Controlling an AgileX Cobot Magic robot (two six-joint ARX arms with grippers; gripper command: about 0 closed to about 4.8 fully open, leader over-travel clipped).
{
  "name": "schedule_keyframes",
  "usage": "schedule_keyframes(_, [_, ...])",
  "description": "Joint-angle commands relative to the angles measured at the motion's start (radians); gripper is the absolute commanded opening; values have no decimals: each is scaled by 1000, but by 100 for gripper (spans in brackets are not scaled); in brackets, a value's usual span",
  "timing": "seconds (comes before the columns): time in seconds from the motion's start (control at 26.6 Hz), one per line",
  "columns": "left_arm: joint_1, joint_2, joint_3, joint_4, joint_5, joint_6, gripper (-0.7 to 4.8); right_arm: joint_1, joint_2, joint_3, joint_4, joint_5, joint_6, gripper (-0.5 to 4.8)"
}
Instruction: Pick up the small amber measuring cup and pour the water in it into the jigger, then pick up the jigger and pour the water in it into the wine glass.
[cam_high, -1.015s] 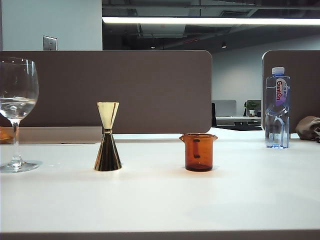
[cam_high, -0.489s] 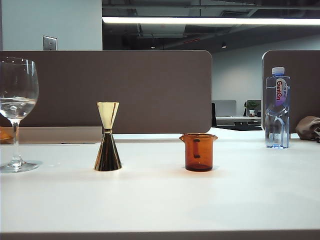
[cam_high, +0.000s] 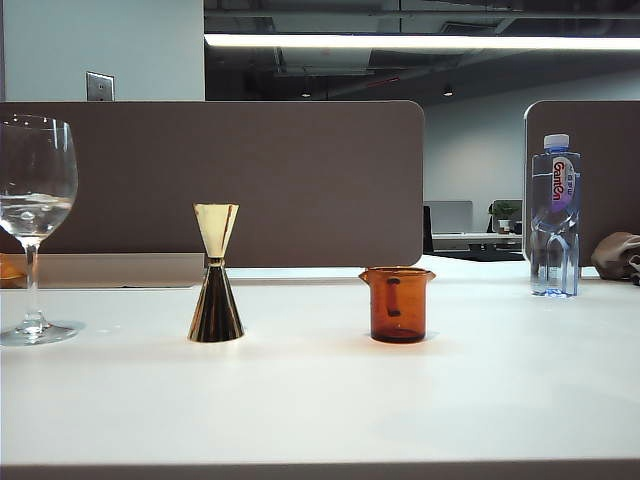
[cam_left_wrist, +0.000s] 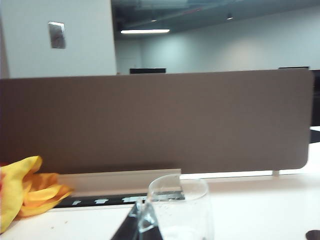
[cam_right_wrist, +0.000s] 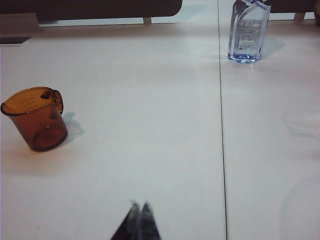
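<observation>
White tabletop (cam_high: 320, 400) carries everything. Tall clear stemmed wine glass (cam_high: 34, 215), water (cam_high: 33, 214) in its bowl, stands at far left of ext. view; in left wrist view its rim (cam_left_wrist: 178, 207) sits just beyond and beside left claw (cam_left_wrist: 142, 225), tips pressed together, holding nothing. Clear plastic water bottle w/ white cap (cam_high: 555, 215) is far from right claw (cam_right_wrist: 140, 220), tips also together, empty. Shiny gold hourglass jigger (cam_high: 215, 273) is upright, centre-left. Small amber glass measuring cup (cam_right_wrist: 35, 117) is upright, well off to right claw's side, untouched.
</observation>
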Motion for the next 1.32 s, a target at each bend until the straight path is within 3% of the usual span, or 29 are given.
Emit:
schedule_keyframes(0.04, [1,-32,-26,15,-13,-3,-2,0,1,-7,5,2,4,0])
schedule_keyframes(0.23, [2,-31,-77,-5,-13,-42,-2,0,1,-7,5,1,4,0])
schedule_keyframes(0.41, [5,-31,-77,-203,-53,-45,-2,0,1,-7,5,2,4,0])
schedule_keyframes(0.86, [5,-31,-77,-452,-20,-48,-2,0,1,-7,5,1,4,0])
schedule_keyframes(1.32, [5,-31,-77,-479,-28,-48,-2,0,1,-7,5,2,4,0])
